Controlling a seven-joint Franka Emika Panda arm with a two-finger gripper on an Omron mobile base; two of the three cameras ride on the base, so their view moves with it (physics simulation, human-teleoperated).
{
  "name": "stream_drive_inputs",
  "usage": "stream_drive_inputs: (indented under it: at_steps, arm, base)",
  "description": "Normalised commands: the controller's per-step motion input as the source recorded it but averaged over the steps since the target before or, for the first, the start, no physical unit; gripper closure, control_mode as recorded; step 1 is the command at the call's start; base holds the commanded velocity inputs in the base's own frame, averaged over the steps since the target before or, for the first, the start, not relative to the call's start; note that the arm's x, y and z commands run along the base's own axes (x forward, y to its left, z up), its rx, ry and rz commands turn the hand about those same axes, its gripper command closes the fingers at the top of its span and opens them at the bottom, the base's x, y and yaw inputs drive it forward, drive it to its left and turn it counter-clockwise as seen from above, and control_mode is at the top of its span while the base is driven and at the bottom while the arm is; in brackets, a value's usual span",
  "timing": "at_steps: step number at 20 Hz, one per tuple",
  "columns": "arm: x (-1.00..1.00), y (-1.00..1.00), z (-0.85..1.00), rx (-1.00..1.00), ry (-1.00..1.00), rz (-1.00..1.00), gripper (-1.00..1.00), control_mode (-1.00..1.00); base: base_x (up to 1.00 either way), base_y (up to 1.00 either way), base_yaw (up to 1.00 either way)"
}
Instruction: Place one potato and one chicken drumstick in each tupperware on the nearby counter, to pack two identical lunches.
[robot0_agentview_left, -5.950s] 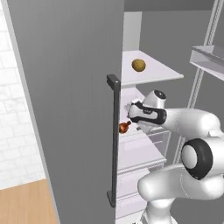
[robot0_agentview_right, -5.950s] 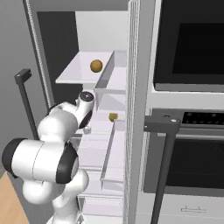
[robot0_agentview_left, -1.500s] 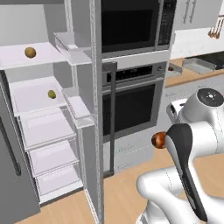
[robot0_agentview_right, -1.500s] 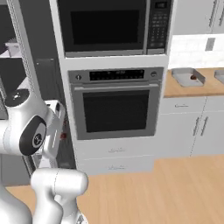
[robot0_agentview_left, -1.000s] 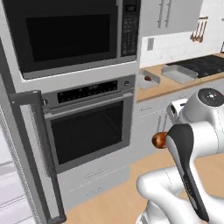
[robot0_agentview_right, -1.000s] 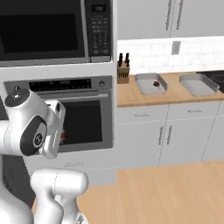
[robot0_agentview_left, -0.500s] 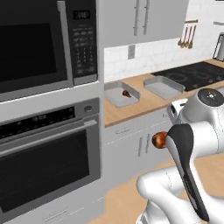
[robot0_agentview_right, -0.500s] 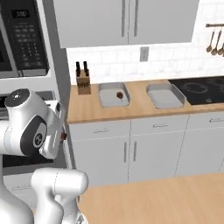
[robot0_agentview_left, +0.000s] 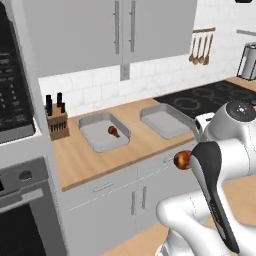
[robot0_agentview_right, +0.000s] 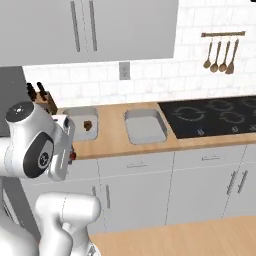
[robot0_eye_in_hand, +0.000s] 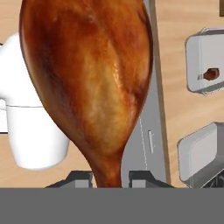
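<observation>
While the gripper (robot0_eye_in_hand: 110, 176) clamps a chicken drumstick (robot0_eye_in_hand: 89, 83), both tupperware (robot0_agentview_left: 102, 132) (robot0_agentview_left: 165, 120) sit apart.

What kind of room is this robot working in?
A rendered home kitchen, most likely: a black stovetop set into a wooden counter, a knife block, and cooking utensils hanging on the tiled wall.
</observation>
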Motion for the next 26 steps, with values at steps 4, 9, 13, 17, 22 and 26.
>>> stream_drive_inputs:
  at_steps: [4,9,13,17,22,26]
  arm:
    - [0.0,0.0,0.0,0.0,0.0,0.0,1.0,1.0]
    - [0.0,0.0,0.0,0.0,0.0,0.0,1.0,1.0]
    - [0.0,0.0,0.0,0.0,0.0,0.0,1.0,1.0]
    - [0.0,0.0,0.0,0.0,0.0,0.0,1.0,1.0]
    - [0.25,0.18,-0.52,0.0,0.0,0.06,1.0,-1.0]
    - [0.39,0.44,-0.46,0.0,0.0,0.0,1.0,-1.0]
  base:
    - [1.0,-0.99,0.01]
    - [1.0,-0.81,0.06]
    - [1.0,-0.33,0.12]
    - [0.94,-0.01,0.12]
    - [0.0,0.0,0.0]
    - [0.0,0.0,0.0]
